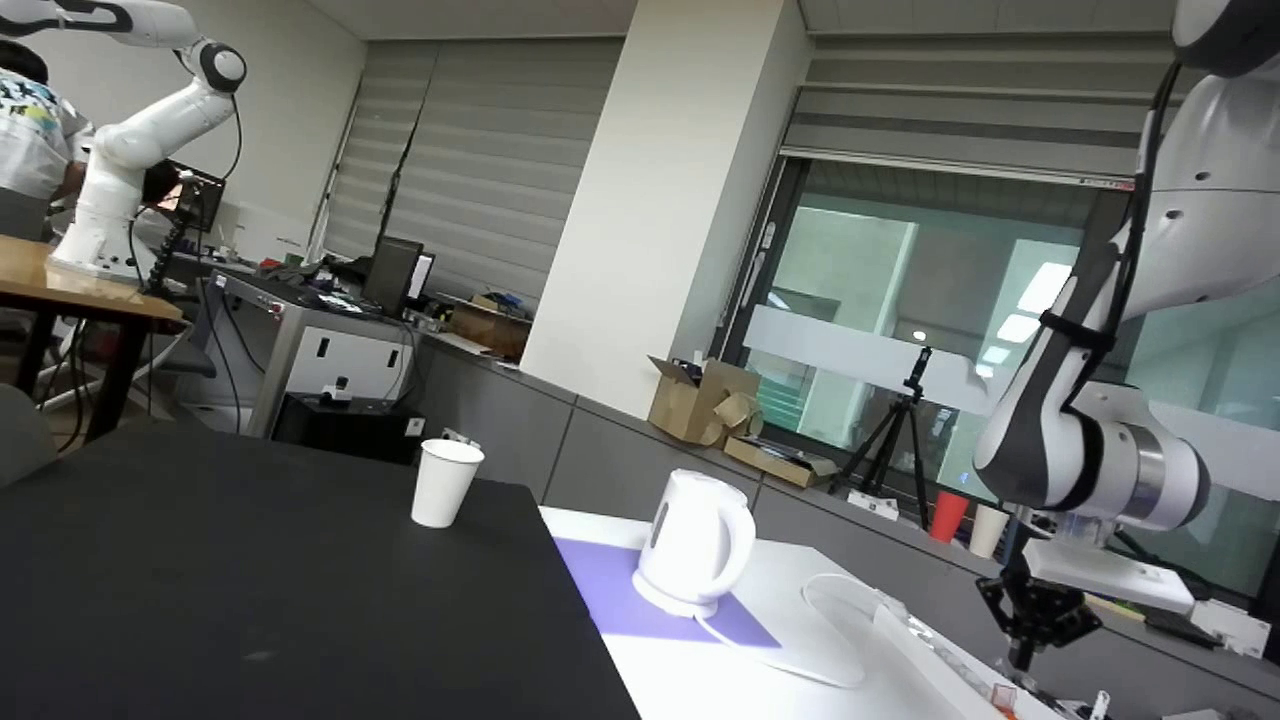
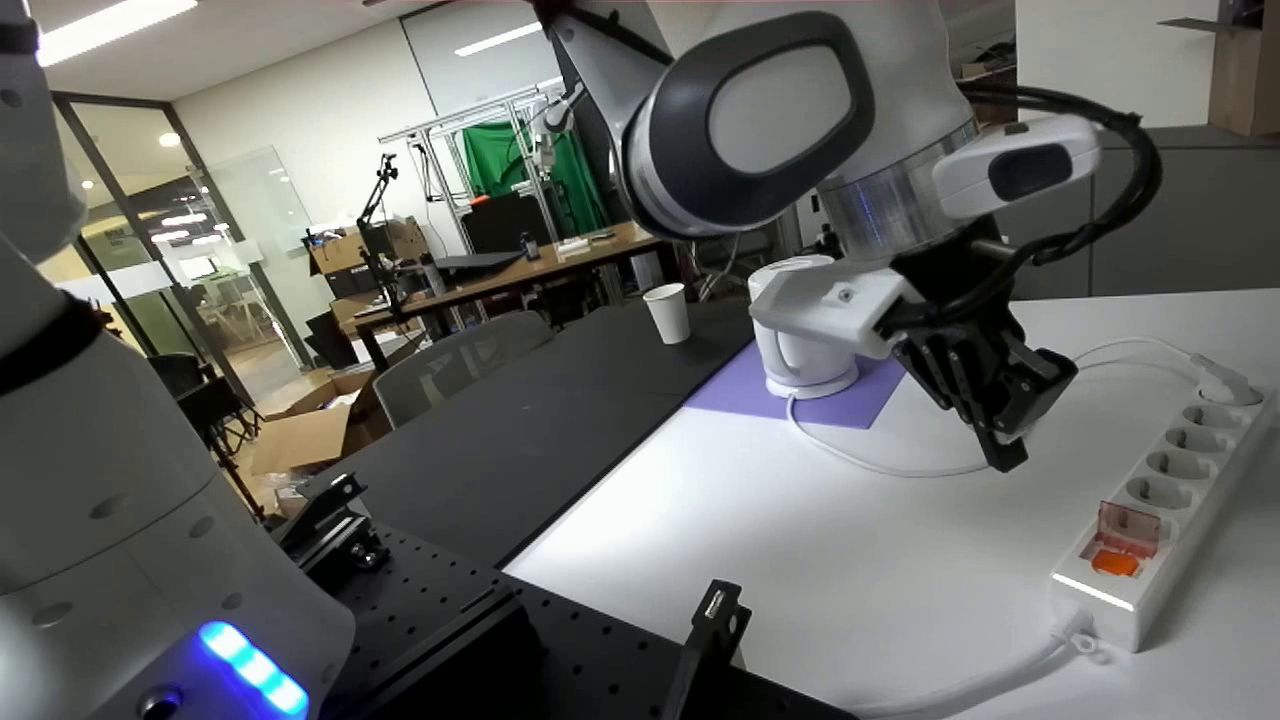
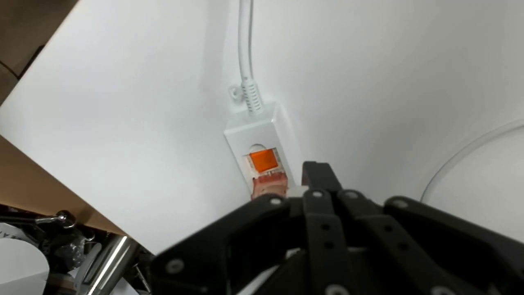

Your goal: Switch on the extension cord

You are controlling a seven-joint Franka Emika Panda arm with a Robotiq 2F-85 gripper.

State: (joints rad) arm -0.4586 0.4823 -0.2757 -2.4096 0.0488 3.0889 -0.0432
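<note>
The white counter (image 2: pixel 780 560) fills the lower right of an exterior view; the extension cord (image 2: pixel 1180 500) lies on it, far right. An electric kettle (image 2: pixel 815 365) stands right of centre. The claw (image 2: pixel 1004 450) hangs over the counter, drawn together, apart from the extension cord. A red flip cover (image 2: pixel 1128 527) stands raised beside the orange switch (image 2: pixel 1114 563).

The white tabletop (image 2: pixel 900 540) carries one kettle (image 2: pixel 815 365), one purple sheet (image 2: pixel 735 385) and one extension cord (image 2: pixel 1190 508). On the cord are one orange switch (image 3: pixel 264 160), one see-through red cover (image 2: pixel 1130 527), one plug (image 2: pixel 1222 380) and at least four bare sockets (image 2: pixel 1180 464). One white cup (image 1: pixel 446 487), one red cup (image 1: pixel 948 516) and one cream cup (image 1: pixel 988 531) make three, and there is a single pincer (image 2: pixel 1003 452).
</note>
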